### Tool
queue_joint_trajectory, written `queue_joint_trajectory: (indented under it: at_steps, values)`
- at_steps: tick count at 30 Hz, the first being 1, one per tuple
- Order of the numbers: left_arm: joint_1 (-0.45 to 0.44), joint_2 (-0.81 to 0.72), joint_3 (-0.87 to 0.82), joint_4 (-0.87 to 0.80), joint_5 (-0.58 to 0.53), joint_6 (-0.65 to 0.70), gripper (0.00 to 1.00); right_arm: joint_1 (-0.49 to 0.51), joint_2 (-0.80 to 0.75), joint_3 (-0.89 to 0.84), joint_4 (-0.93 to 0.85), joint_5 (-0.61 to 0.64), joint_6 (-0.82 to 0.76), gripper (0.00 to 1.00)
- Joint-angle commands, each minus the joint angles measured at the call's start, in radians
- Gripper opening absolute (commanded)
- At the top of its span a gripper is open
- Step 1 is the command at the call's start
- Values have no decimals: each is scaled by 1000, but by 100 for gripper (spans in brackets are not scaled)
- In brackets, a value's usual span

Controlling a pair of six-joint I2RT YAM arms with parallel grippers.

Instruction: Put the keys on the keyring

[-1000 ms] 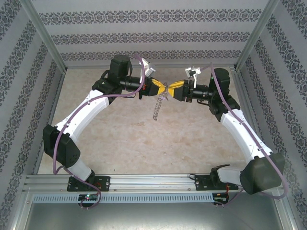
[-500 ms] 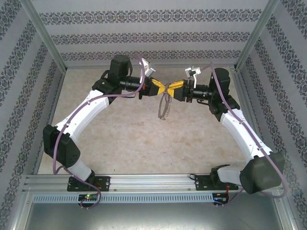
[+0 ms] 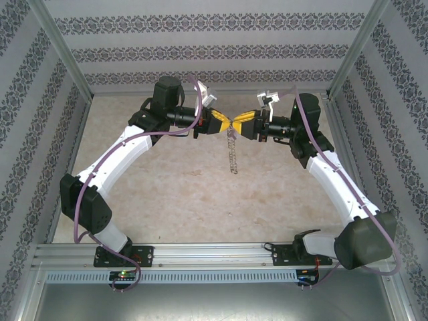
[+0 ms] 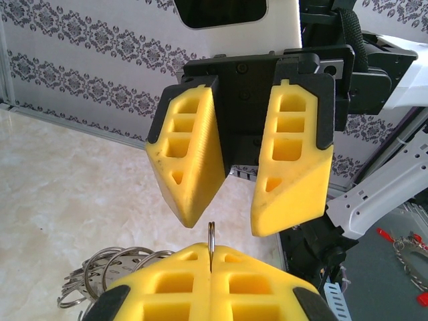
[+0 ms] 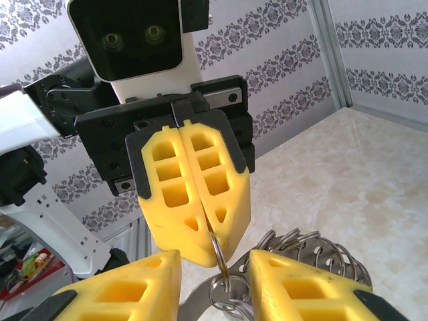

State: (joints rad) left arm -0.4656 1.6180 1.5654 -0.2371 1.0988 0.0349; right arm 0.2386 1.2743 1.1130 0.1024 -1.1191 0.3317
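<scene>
Keyring dangling from closed left fingers, right fingers parted opposite, both arms raised, tips nearly meeting.

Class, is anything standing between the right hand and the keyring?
Nothing visible does. The shut left hand clamps the keyring, whose rim sits right at the mouth of the open right hand.

The left arm and the right arm have white, curved shells with black joint housings. A pale purple cable runs along each one. The fingers are yellow wedges with square hollow cells, fixed in black holders. The camera box is white with a dark face.
</scene>
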Motion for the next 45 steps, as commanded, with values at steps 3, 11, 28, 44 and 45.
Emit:
queue_joint_trajectory:
  at_steps: [3, 11, 28, 44, 45]
  values:
    - [-9, -28, -1, 75, 35, -18, 0, 15, 11, 24, 24, -38, -5, 31]
    - [-9, -28, -3, 77, 39, -21, 0, 21, 28, 23, 26, -37, -10, 22]
    - [73, -70, 44, -100, -104, 122, 48, 14, 149, 387, -640, 3, -470, 0]
    - [124, 9, 278, -489, -46, 399, 51, 227, 640, 1352, -1699, 561, -959, 0]
    - [125, 10, 278, -497, -37, 407, 50, 231, 656, 1380, -1709, 563, -957, 0]
